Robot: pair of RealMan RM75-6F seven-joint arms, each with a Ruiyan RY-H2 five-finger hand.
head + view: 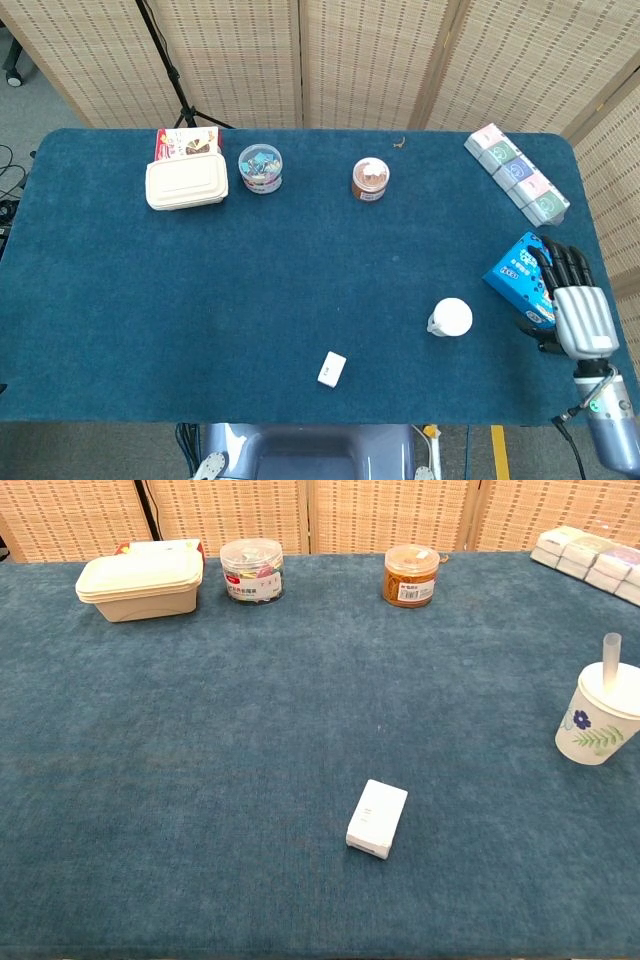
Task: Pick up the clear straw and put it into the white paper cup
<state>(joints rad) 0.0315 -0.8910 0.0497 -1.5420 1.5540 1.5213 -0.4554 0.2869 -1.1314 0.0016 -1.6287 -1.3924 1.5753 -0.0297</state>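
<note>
From the head view: cup [451, 318] upright on the blue table [250, 290], right of centre, straw not told apart from above. Right hand [572, 305] well right of it near the table edge, over a blue box [515, 272], fingers stretched and a little apart, holding nothing. Left hand nowhere to be seen. Lunch box [186, 183], clip tub [260, 167] and brown jar [369, 179] along the far side, a small white box [332, 368] near the front. From the chest view: straw [610, 661] upright inside the cup [598, 723], top poking above the rim, so likely done. No hand here. Probably very light, thin-walled, slick and easily crushed; best pinched gently at the exposed upper part if ever lifted again. Cup light too, apt to tip if knocked.
</note>
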